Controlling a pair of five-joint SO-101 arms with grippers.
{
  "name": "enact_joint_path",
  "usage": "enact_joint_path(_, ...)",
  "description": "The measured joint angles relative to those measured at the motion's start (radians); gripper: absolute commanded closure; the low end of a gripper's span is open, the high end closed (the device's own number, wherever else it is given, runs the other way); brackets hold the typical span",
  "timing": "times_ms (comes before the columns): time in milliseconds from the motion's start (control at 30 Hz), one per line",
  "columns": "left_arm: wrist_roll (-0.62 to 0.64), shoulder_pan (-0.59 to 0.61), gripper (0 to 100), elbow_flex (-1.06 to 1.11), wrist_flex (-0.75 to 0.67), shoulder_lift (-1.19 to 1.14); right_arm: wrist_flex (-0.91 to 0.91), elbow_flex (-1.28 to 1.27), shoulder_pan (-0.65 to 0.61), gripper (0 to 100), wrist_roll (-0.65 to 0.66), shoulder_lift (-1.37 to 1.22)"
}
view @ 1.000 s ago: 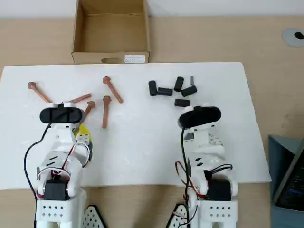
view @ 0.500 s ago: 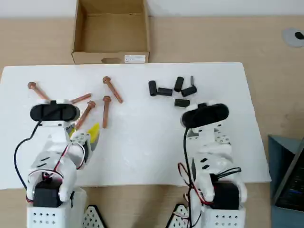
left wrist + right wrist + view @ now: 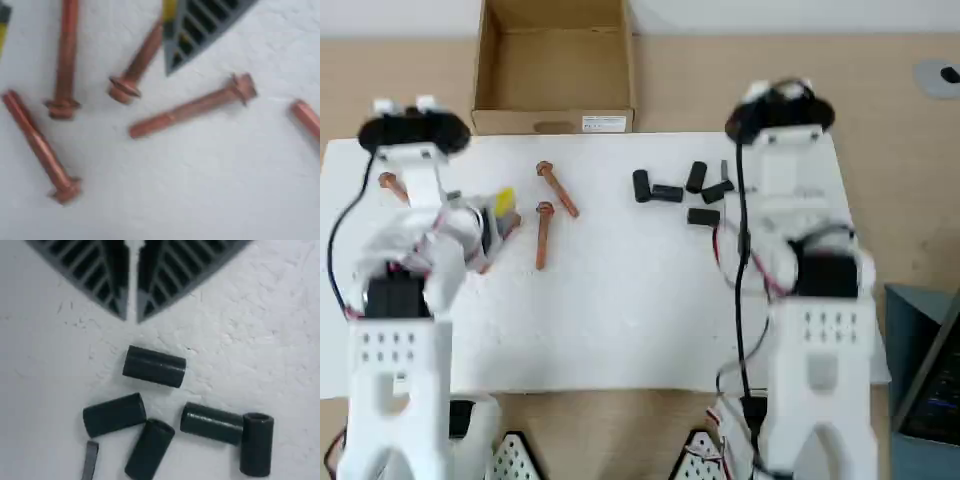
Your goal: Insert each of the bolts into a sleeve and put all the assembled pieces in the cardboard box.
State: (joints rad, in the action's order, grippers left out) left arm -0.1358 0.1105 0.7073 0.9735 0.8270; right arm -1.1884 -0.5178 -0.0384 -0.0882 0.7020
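Note:
Several copper bolts [image 3: 192,107] lie loose on the white mat. My left gripper [image 3: 85,20] hangs just above them, open, with two bolt shanks [image 3: 67,50] under the gap between its fingers [image 3: 200,30]. In the high view the same left gripper [image 3: 495,215] is over the left bolt cluster. Several black sleeves [image 3: 154,366] lie in a loose group. My right gripper [image 3: 132,315] is shut and holds nothing, a short way from the nearest sleeve. The sleeves [image 3: 667,192] are at the mat's back centre-right, beside the right arm [image 3: 780,180]. The cardboard box [image 3: 555,120] stands open behind the mat.
A short dark strip [image 3: 90,465] lies next to the sleeves. Two bolts [image 3: 542,235] lie between the left gripper and the sleeves. The white mat [image 3: 620,320] has bare room in front. A dark object [image 3: 925,370] sits at the right edge.
Both arms have risen from their folded pose and stretched toward the back of the table. The left one came over the bolts and the right one over the sleeves.

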Motion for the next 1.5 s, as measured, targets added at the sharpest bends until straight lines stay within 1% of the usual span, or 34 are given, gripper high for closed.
enact_joint_path(100,0.000,0.051,77,-0.072,0.028,-0.112,-0.091,0.135,0.000,98.8,-0.002,-0.137)
enact_joint_path(333,0.000,0.097,77,-0.193,0.256,-0.285,-0.325,0.362,0.000,98.8,-0.002,-0.370)
enact_joint_path(467,-0.002,0.098,77,-0.206,0.374,-0.362,-0.394,0.431,0.000,98.8,-0.002,-0.450)
enact_joint_path(567,-0.006,0.104,76,-0.207,0.397,-0.417,-0.410,0.437,0.000,98.8,0.005,-0.486)
enact_joint_path(667,-0.014,0.127,76,-0.219,0.400,-0.445,-0.411,0.437,0.000,98.8,0.094,-0.509)
enact_joint_path(767,-0.017,0.140,77,-0.222,0.391,-0.446,-0.411,0.437,0.000,98.8,0.242,-0.512)
enact_joint_path(900,-0.017,0.189,77,-0.224,0.391,-0.450,-0.373,0.439,0.000,98.6,0.428,-0.526)
enact_joint_path(1067,0.018,0.221,77,-0.224,0.388,-0.457,-0.362,0.446,-0.002,98.5,0.620,-0.624)
enact_joint_path(1167,0.017,0.222,77,-0.224,0.388,-0.457,-0.362,0.446,-0.002,95.2,0.718,-0.686)
enact_joint_path(1267,0.020,0.222,77,-0.224,0.388,-0.457,-0.351,0.457,-0.005,91.3,0.789,-0.740)
enact_joint_path(1400,0.018,0.222,77,-0.224,0.388,-0.457,-0.344,0.523,-0.037,86.8,0.841,-0.792)
enact_joint_path(1500,-0.011,0.222,77,-0.224,0.388,-0.457,-0.344,0.578,-0.068,84.3,0.867,-0.833)
